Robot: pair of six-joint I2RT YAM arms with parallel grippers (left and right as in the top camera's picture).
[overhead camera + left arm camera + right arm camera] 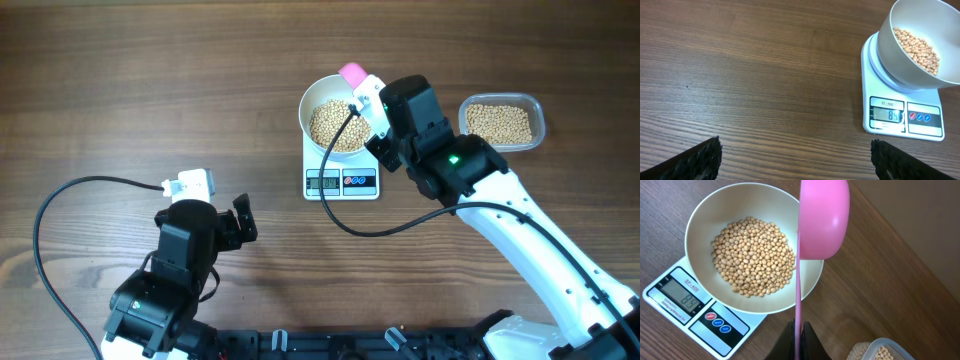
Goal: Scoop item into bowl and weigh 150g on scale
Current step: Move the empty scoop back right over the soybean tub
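Scoop [823,220] inside hidden, tub [884,351] cropped, scale [742,331] digits blurred

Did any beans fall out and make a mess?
No, nothing stands out. The beans sit inside the white bowl on the scale, and the rest in the clear tub. None lie on the table.

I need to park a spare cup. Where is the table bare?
The table is bare left of the scale, beyond the left end effector. Crowded at right: bowl, scale, right end effector with pink scoop, bean tub.
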